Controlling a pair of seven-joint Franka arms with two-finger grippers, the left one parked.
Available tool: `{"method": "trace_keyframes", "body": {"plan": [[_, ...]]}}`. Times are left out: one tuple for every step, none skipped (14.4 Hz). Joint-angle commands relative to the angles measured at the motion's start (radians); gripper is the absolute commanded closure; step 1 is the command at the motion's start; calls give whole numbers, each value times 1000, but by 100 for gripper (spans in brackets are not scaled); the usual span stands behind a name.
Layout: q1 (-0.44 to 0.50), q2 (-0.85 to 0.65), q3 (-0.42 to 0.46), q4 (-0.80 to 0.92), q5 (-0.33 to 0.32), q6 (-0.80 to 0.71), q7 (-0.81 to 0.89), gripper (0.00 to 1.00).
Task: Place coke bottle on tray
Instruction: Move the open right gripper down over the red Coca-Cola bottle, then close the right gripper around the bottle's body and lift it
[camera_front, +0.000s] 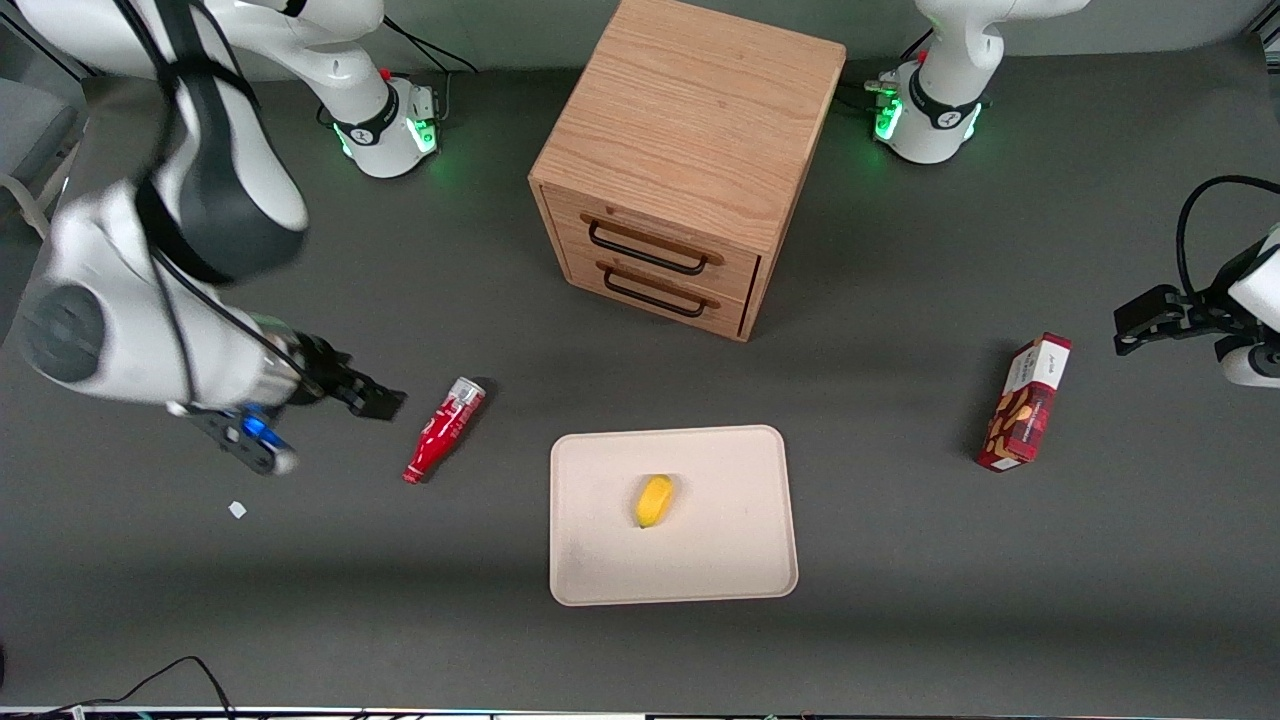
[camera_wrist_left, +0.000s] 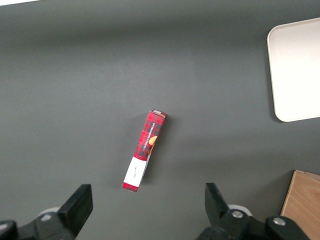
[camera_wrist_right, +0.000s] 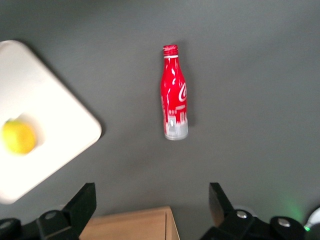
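While the right arm hangs high over its own end of the grey tabletop (camera_front: 900, 600), the scene reads like this:

Coke bottle: the coke bottle (camera_front: 444, 429) lies flat on its side on the tabletop, off the tray, with its red cap pointing toward the front camera and its silver-grey base pointing toward the cabinet. The wrist camera looks straight down on it (camera_wrist_right: 174, 93), white script lettering facing up.

Gripper: the gripper (camera_front: 372, 400) hovers high above the tabletop, toward the working arm's end of the table, apart from the bottle and touching nothing.

Fingers: the two black fingers (camera_wrist_right: 83, 204) are spread wide, with nothing between them.

Tray: the cream tray (camera_front: 700, 560) sits flat on the tabletop near the bottle, toward the parked arm's end, closer to the front camera than the cabinet. A gap of bare tabletop separates bottle and tray.

Lemon: a small yellow lemon (camera_front: 654, 500) rests on the tray, near its middle.

Cabinet: a wooden two-drawer cabinet (camera_front: 690, 140) stands farther from the front camera than the tray, both drawers shut.

Snack box: a red snack box (camera_front: 1025, 403) lies well apart, toward the parked arm's end.
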Motion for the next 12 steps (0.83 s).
{"method": "trace_keyframes", "body": {"plan": [[0, 41, 11, -103, -73, 130, 61, 0], [0, 52, 11, -147, -75, 193, 64, 0], [0, 56, 11, -192, -81, 252, 64, 0], [0, 58, 11, -236, -103, 305, 65, 0], [0, 61, 11, -267, -113, 344, 65, 0], [1, 70, 11, -287, -115, 376, 65, 0], [1, 78, 11, -301, -118, 401, 65, 0], [1, 84, 11, -319, -129, 433, 65, 0], [0, 93, 11, -342, -135, 473, 73, 0], [1, 101, 11, -362, -138, 519, 82, 0], [1, 115, 11, -370, -153, 550, 91, 0], [0, 130, 11, -370, -172, 565, 108, 0]]}}
